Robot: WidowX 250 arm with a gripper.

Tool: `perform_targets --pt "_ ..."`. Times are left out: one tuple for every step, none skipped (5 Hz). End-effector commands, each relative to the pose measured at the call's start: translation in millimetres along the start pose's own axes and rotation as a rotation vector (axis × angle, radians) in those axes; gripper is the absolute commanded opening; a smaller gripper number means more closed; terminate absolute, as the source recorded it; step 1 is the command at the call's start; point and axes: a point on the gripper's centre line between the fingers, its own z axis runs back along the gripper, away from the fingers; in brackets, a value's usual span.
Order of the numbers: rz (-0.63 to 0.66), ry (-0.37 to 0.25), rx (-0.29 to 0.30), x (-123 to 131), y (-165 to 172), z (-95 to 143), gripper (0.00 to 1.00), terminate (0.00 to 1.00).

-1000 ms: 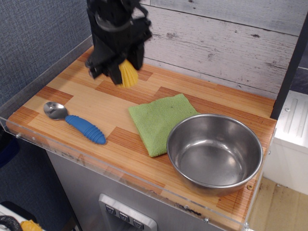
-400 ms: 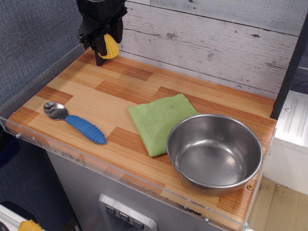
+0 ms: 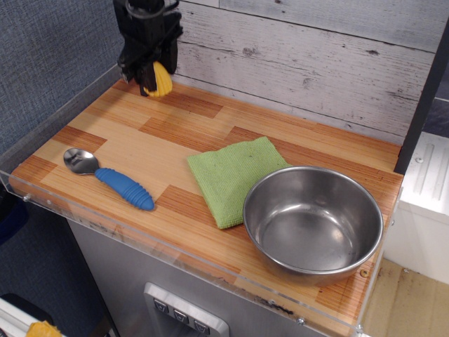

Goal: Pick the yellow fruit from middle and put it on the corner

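You have one of each item on the tabletop [image 3: 133, 144]: one toy corn [image 3: 161, 81], one spoon [image 3: 109, 177], one green cloth [image 3: 235, 176], one steel bowl [image 3: 313, 223]. One gripper [image 3: 151, 78] is in view, black, at the far left of the table. Its fingers are closed narrowly on the toy corn, which sits between them with the yellow ridged body showing on the right side and its lower end at or just above the wood; you cannot tell from this view whether it touches. That places the corn at the corner [image 3: 130, 83], where the plank wall [image 3: 316, 63] meets the blue wall [image 3: 66, 112] on the left. The spoon lies flat near the front left edge, metal bowl end to the left, blue ribbed handle angled toward the front. The cloth lies flat mid-table, and its right corner runs under or against the bowl's side. The bowl stands upright at the front right, nothing visible inside. Note what is cut off: the gripper's upper body and the arm leave the top of the frame, and the left half of the corn is hidden behind the near finger.
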Motion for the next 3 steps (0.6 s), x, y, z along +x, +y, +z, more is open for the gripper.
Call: perform_targets --pt "0.016 -0.015 -0.02 -1.9 -9.0 3.1 0.0 0.0" --pt "0.018 0.001 0.003 -6.2 -12.6 3.9 1.0 0.0" --pt "0.03 0.0 0.021 -6.9 -11.5 5.7 1.0 0.0"
